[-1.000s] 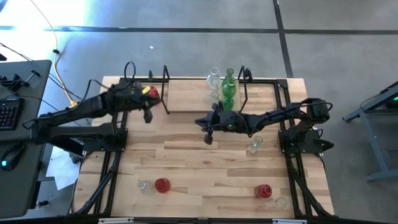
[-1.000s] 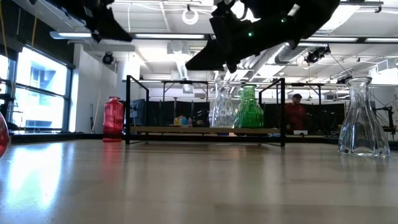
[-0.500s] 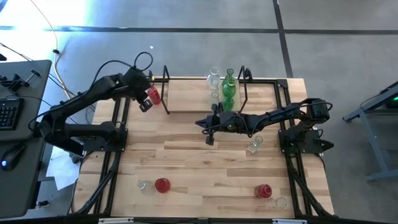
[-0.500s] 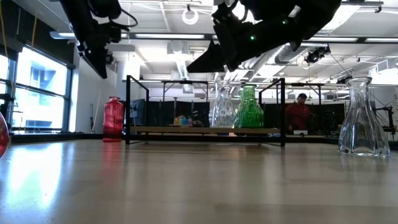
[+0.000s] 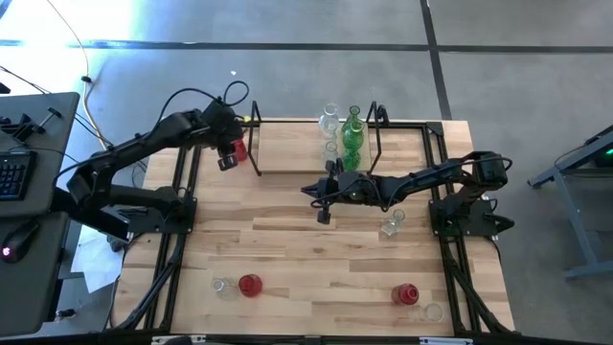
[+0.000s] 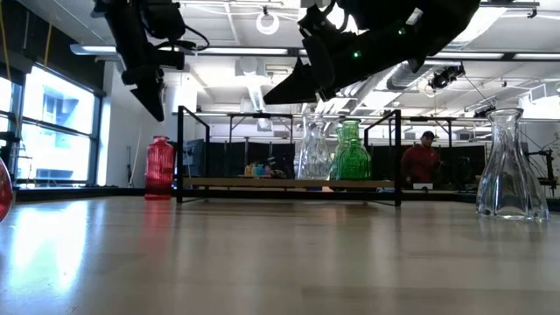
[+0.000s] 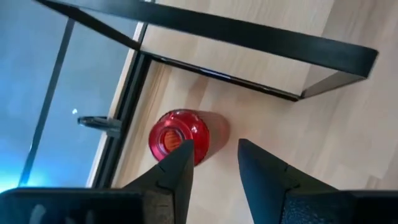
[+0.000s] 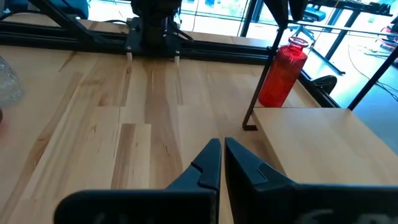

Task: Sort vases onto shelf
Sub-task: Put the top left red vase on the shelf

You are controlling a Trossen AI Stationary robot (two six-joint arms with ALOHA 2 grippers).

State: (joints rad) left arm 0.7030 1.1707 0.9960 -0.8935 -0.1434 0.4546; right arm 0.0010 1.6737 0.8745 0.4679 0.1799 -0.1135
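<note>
A red vase (image 5: 237, 146) stands upright on the tabletop just outside the left wire frame of the shelf (image 5: 297, 149). It also shows in the low view (image 6: 159, 166) and the right wrist view (image 8: 283, 73). My left gripper (image 7: 214, 163) is open and hangs above the red vase (image 7: 180, 135), which lies beside one finger, not between the two. Clear and green vases (image 5: 351, 134) stand on the shelf's right part. My right gripper (image 5: 321, 209) is shut and empty, above the table in front of the shelf.
A clear vase (image 5: 391, 226) stands on the table near the right arm. A red vase (image 5: 250, 285) and a clear one (image 5: 221, 287) stand at the near left. A red one (image 5: 404, 293) and a clear one (image 5: 432, 311) stand at the near right.
My left gripper has gone toward the table's far edge and the shelf's left end, and has come down and turned to point down over the red vase. The red vase has stayed where it stands.
</note>
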